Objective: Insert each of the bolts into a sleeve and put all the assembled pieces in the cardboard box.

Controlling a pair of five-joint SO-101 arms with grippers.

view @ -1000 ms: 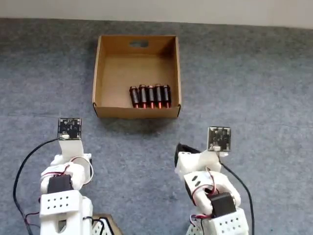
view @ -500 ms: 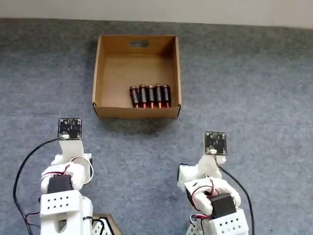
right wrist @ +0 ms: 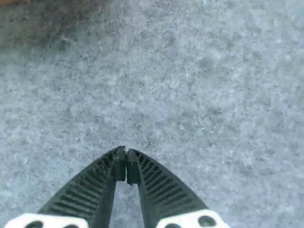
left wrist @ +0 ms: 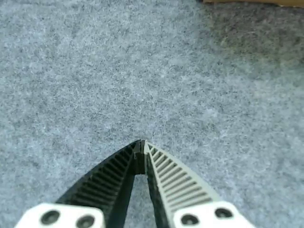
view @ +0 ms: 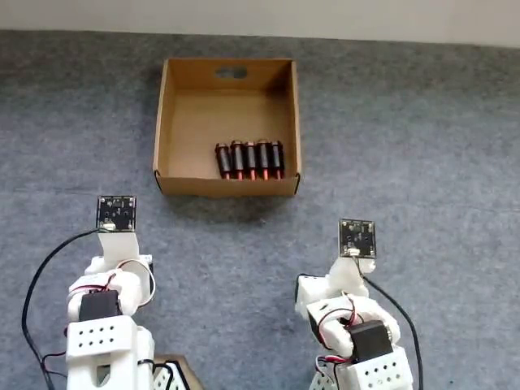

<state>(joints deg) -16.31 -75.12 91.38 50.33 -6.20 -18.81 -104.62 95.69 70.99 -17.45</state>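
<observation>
Five assembled pieces (view: 249, 160) lie side by side in a neat row inside the cardboard box (view: 160, 122), dark cylinders with red showing along them, set toward the box's near wall and its right-hand corner as the high view has it. Whether each bolt is fully seated in its sleeve is too small to tell. The rest of the box floor is bare cardboard. Around the box, the grey felt-like bench (view: 422, 146) carries no loose bolt or sleeve that I can make out.

The left arm (view: 110, 284) and the right arm (view: 349, 309) both sit low in the high view, well apart from the box. The left end effector (left wrist: 141, 145) is clenched tip to tip on nothing, poised over plain bench. The right end effector (right wrist: 122, 152) is likewise pinched closed and empty, again with only grey surface beneath it.

Judged from this, the packing step looks finished (every piece in sight is already boxed), so the task seems at or very near its end. The next move calls for little: at most a check that no bolt or sleeve lies beyond the camera's reach, and otherwise parking both arms where they cannot nudge the box
</observation>
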